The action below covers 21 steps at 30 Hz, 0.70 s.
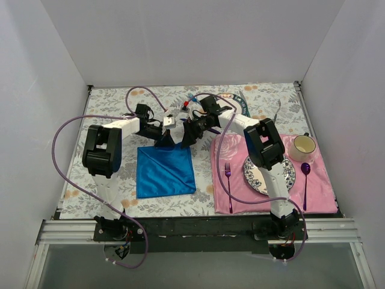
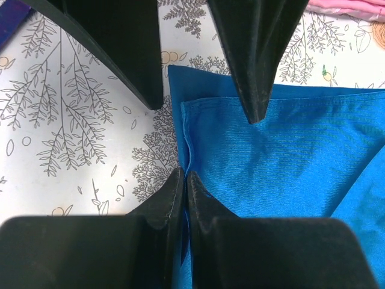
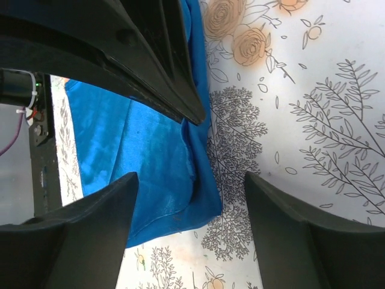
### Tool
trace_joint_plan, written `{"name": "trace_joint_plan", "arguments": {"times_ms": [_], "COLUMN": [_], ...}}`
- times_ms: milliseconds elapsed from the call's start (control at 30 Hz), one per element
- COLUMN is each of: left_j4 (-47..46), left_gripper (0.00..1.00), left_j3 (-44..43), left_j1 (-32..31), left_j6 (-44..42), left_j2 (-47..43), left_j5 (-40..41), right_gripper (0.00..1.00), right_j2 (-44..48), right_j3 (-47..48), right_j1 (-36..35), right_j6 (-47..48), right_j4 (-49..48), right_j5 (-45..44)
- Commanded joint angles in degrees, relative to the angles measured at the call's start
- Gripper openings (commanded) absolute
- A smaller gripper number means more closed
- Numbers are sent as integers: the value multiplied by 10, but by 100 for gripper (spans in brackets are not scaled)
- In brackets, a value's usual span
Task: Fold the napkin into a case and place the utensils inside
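Surface: the worktop [image 1: 108,108] carries a grey-white cover printed with leafy sprays and some orange roses. It fills the floor of an enclosure of plain white walls [image 1: 192,42] at the left, rear and right of the top view. A metal rail [image 1: 192,232] runs along the lower edge of the frame, where both arm bases sit. Purple cables [image 1: 60,138] loop off the arms.

Right of centre we see a pink placemat [image 1: 319,192]. It holds a patterned plate [image 1: 292,174] partly hidden under the right arm, a magenta fork [image 1: 228,180] to the plate's left, a purple spoon [image 1: 305,180] to its right, and a cream mug [image 1: 304,146] at the upper right corner of the mat.

The napkin [image 1: 165,171] lies flat at the centre of the frame, folded to a rough square. It sits just left of the placemat with a strip of printed cover between them. In the left wrist view we count two layers, the upper one set slightly in from the lower.

Left claw [image 1: 164,143]: at the napkin's upper edge, jaws pressed together. In its own view the tips meet on the fold edge, with blue cloth showing between them.

Right claw [image 1: 185,139]: just beside the left one, jaws wide apart and straddling the napkin's corner, holding nothing.
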<state>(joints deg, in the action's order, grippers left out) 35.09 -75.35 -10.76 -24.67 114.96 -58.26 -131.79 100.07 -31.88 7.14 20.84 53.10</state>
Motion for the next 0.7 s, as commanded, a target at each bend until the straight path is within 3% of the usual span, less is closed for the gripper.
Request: {"name": "trace_joint_plan", "arguments": {"times_ms": [0,333,433,500,533,567,633,667], "left_j4": [-11,-40,-42,-41,-42,-41,-34,-8], "left_gripper": [0,0,0,0,5,14,26,38], "left_j3": [9,26,29,34,33,31,15,8], "left_j1": [-7,-7,-9,-11,-12,-12,-8,6], "left_j6": [-12,1,-4,-8,-1,11,43,54], "left_j2": [-39,-54,-55,-59,-61,-62,-64,-65], "left_j5": [5,11,12,15,17,23,30,25], "right_gripper": [73,54,44,29,21,3,1,1], "right_j2": [-5,-16,-20,-22,-22,-19,-12,-2], "right_j3": [17,22,25,27,28,29,28,23], "right_j1": [0,-2,-2,-1,-2,-2,-3,-3], "right_j6": [-25,-19,-19,-20,-20,-20,-18,-15], "right_j4": [-13,0,3,2,0,-1,-10,-14], "right_j5": [36,20,17,17,18,22,27,28]}}
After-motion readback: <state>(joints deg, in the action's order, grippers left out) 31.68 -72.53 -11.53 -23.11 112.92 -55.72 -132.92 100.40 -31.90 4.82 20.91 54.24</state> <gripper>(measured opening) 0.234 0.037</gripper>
